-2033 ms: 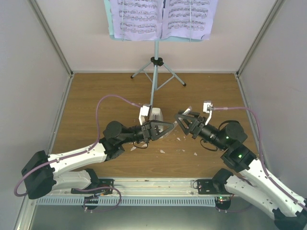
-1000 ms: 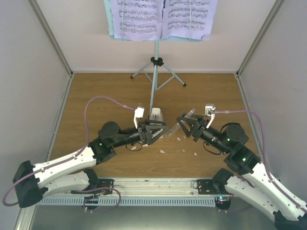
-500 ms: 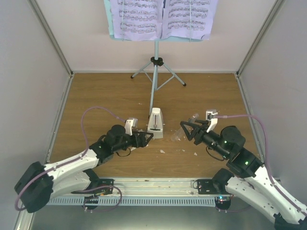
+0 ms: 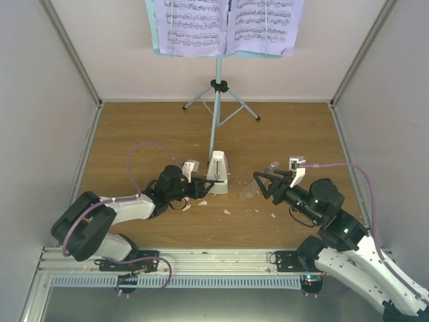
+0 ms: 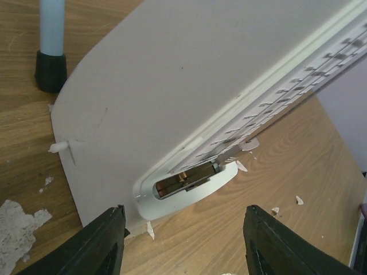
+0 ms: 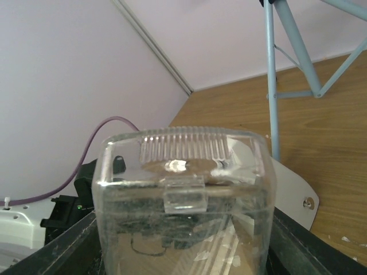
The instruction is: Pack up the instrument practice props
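Just ahead of the left gripper stands the white metronome.

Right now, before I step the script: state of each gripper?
left gripper: open, jaws just short of the white metronome, not clamped on it.
right gripper: shut on the clear cover.

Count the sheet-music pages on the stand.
2: left page and right page, side by side on the stand; more could be hidden behind them.
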You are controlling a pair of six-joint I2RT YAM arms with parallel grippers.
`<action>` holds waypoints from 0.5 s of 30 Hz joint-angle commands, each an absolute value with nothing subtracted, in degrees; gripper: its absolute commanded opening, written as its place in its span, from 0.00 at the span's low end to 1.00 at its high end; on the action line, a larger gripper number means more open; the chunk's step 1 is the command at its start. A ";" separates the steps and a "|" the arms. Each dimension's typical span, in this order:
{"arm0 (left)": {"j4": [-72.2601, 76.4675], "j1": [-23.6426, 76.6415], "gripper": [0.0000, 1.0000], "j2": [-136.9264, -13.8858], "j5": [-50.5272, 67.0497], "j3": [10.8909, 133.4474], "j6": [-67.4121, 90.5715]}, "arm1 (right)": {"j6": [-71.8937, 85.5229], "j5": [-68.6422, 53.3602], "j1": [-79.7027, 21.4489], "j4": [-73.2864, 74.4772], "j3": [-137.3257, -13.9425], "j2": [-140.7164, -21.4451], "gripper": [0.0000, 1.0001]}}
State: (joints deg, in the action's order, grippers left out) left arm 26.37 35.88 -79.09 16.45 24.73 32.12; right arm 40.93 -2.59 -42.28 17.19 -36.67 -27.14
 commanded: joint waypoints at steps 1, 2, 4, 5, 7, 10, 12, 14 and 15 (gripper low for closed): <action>32.36 35.60 0.57 -81.45 18.59 26.70 29.50 | 41.72 -1.83 -42.86 17.53 -35.91 -26.11 0.55; 32.83 35.60 0.57 -81.78 18.59 26.60 29.51 | 41.76 -1.83 -42.86 17.45 -35.75 -26.10 0.55; 32.98 35.60 0.55 -82.50 18.45 26.83 29.18 | 41.83 -1.87 -42.87 17.20 -35.48 -26.23 0.55; 32.73 35.60 0.55 -82.87 18.14 26.94 28.92 | 41.83 -1.97 -42.90 17.08 -35.36 -26.23 0.55; 31.87 35.60 0.55 -83.34 16.53 27.13 28.81 | 41.86 -2.17 -42.89 16.96 -35.33 -26.40 0.55; 31.72 35.68 0.58 -83.29 12.86 26.28 29.95 | 41.94 -2.20 -42.91 16.66 -35.42 -26.54 0.55; 32.59 35.68 0.58 -83.51 12.35 25.95 30.08 | 41.92 -2.09 -42.92 16.57 -35.45 -26.42 0.55; 33.60 35.68 0.56 -84.42 13.42 26.24 29.66 | 41.93 -2.11 -42.85 16.36 -35.34 -26.45 0.55; 33.73 35.68 0.54 -85.19 13.92 26.65 29.55 | 41.92 -2.10 -42.93 16.23 -35.25 -26.53 0.55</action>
